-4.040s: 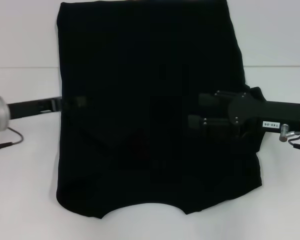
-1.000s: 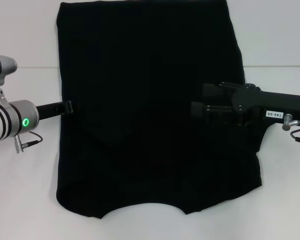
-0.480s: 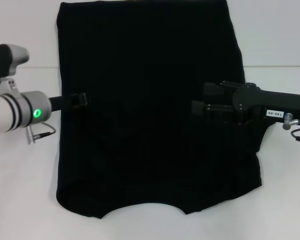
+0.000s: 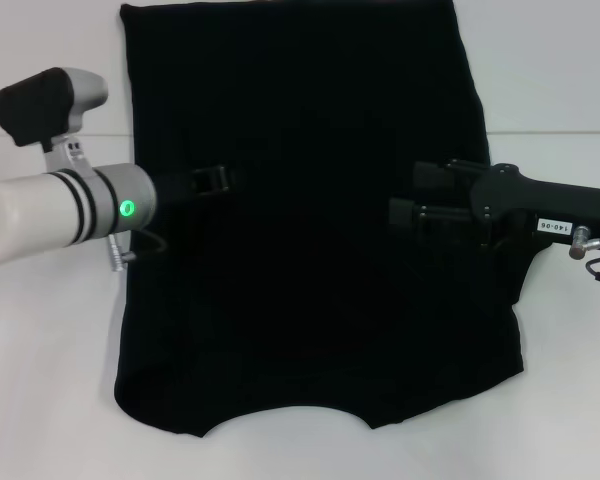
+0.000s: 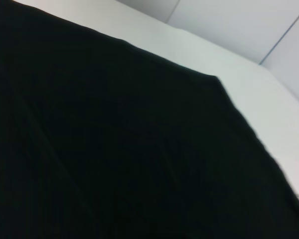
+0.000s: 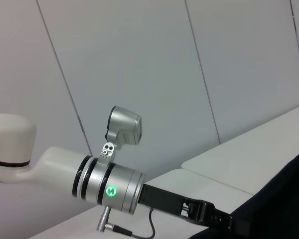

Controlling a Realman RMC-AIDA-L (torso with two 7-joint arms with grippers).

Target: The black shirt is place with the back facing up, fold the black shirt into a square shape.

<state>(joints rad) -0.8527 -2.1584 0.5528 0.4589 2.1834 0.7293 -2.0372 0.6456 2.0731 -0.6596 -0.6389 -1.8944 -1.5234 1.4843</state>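
Both tools over the black shirt [image 4: 300,250], which lies spread on the white table [image 4: 570,400].

I see the right tool [image 4: 405,195] above the shirt's right half, jaws set wide apart with nothing between them; the garment extends ahead of it and to both sides. The left tool [image 4: 220,180] reaches in over the shirt's left part; I cannot tell its jaw state against the dark cloth. Its wrist view is filled with black fabric, a strip of table beyond.
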